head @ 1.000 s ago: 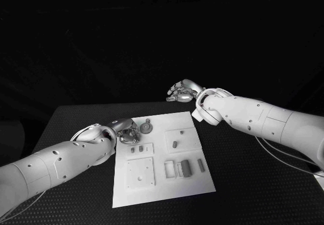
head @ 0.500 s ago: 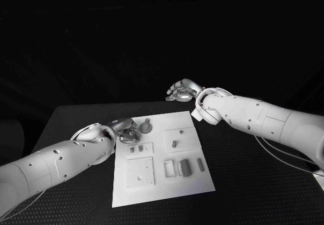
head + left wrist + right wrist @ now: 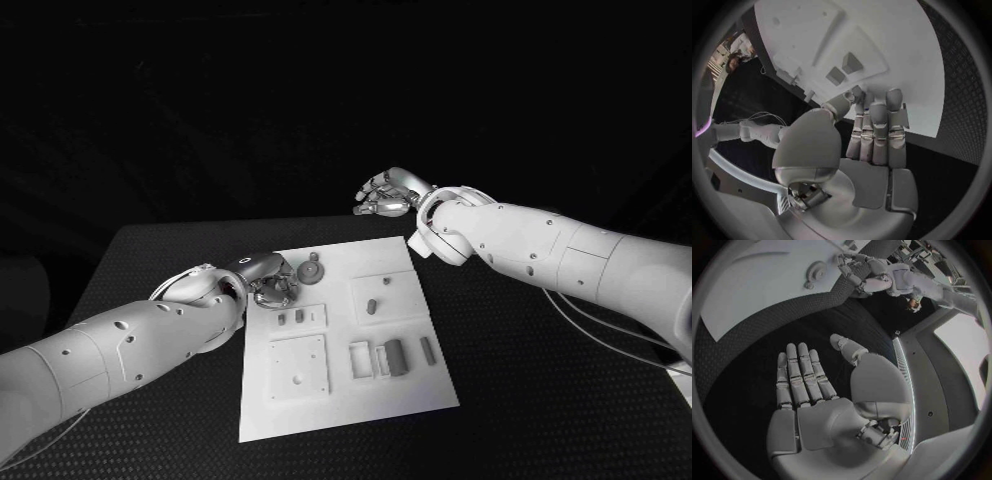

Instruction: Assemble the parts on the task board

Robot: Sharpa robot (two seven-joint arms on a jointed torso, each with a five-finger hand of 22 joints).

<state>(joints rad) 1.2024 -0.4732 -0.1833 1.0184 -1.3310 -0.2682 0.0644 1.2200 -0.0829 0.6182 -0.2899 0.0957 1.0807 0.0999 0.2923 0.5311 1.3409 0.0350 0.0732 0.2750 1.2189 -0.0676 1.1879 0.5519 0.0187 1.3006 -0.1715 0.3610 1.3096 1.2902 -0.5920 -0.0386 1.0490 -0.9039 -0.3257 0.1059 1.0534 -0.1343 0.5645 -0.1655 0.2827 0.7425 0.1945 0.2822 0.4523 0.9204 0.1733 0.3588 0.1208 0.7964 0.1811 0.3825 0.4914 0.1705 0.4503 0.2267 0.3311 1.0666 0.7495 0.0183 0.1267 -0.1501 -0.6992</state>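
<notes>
1. The left hand (image 3: 267, 283), silver and metallic, rests at the left edge of the task board (image 3: 346, 400), near the board's far end; its fingers are curled and nearly closed, apparently holding something.
2. The task board, a flat white rectangular plate, lies on the black textured table (image 3: 562, 400) with its long axis running away from the robot.
3. A round disc-shaped part (image 3: 313, 270) sits at the board's far end, just beside the left hand.
4. A slim bar-shaped part (image 3: 428, 350) lies near the board's right edge, lengthwise along the board.
5. The right hand (image 3: 387, 194) hangs beyond the board's far right corner, fingers extended and apart, holding nothing.
</notes>
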